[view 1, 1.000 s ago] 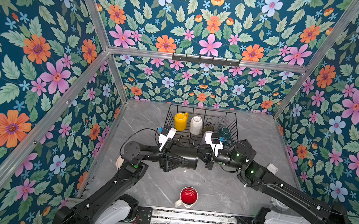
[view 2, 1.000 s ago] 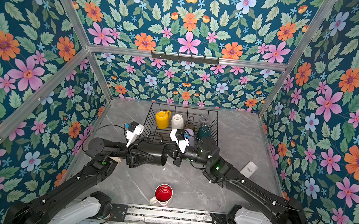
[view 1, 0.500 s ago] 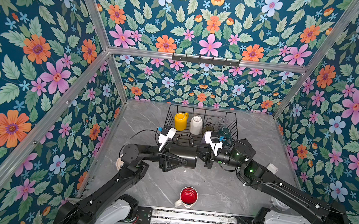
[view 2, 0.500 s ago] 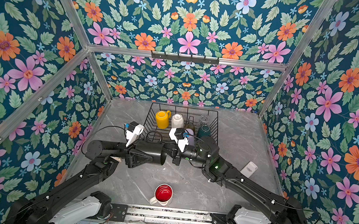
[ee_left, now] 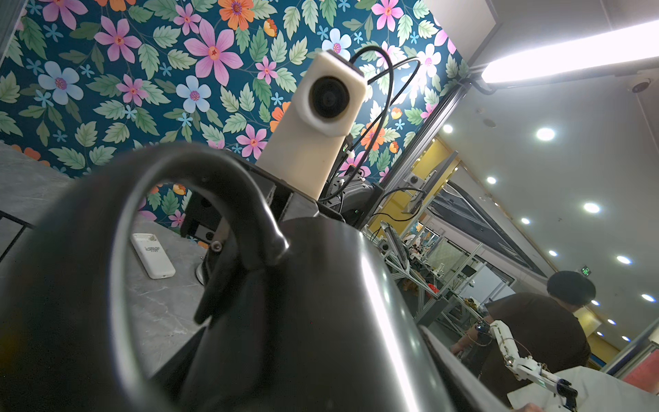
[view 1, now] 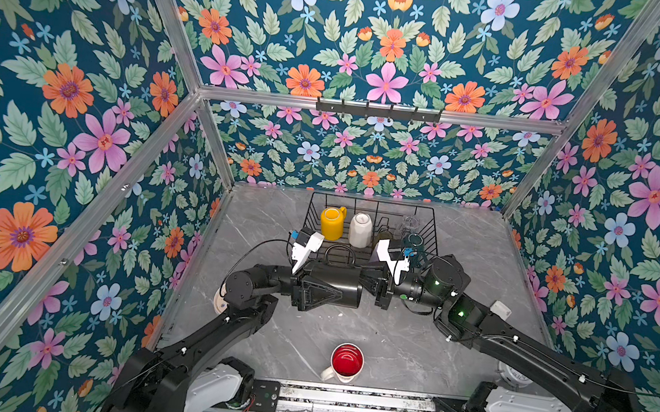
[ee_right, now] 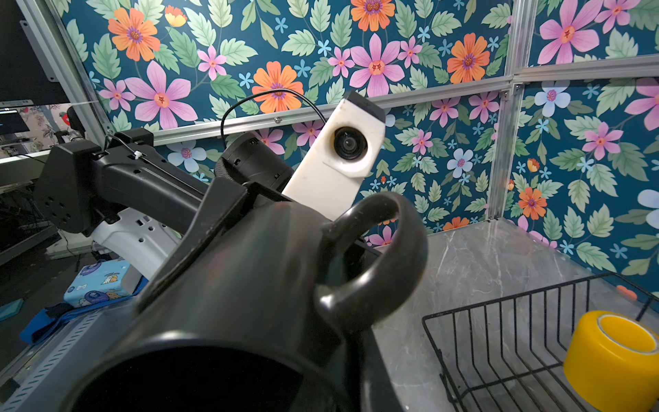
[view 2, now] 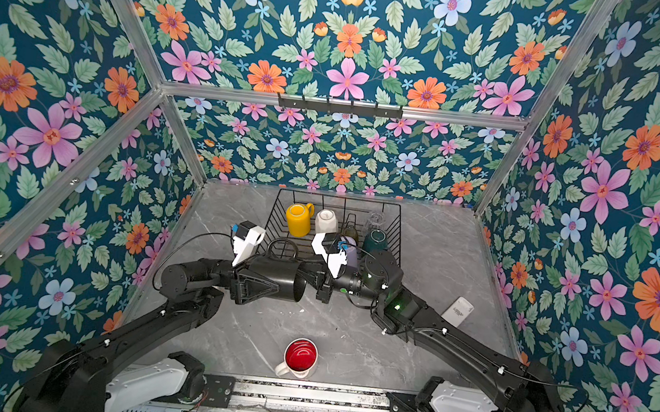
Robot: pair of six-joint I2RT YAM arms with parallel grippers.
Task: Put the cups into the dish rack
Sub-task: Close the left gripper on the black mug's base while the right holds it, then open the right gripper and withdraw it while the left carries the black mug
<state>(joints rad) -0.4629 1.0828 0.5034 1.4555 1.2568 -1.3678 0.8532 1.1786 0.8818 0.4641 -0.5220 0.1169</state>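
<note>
I have the black mug lying on its side in the air between both grippers. The left gripper straddles its body, spread wide. In the right wrist view one finger lies along the wall, but I can't tell whether it presses. The left wrist view shows the right gripper closed tight on the rim, a finger beside the handle. The dish rack sits just beyond both grippers, holding a yellow mug and a cream mug; other cups past the right gripper are half hidden. The red-lined mug stands well nearer to me than the grippers on the grey marble counter, with floral walls around.
</note>
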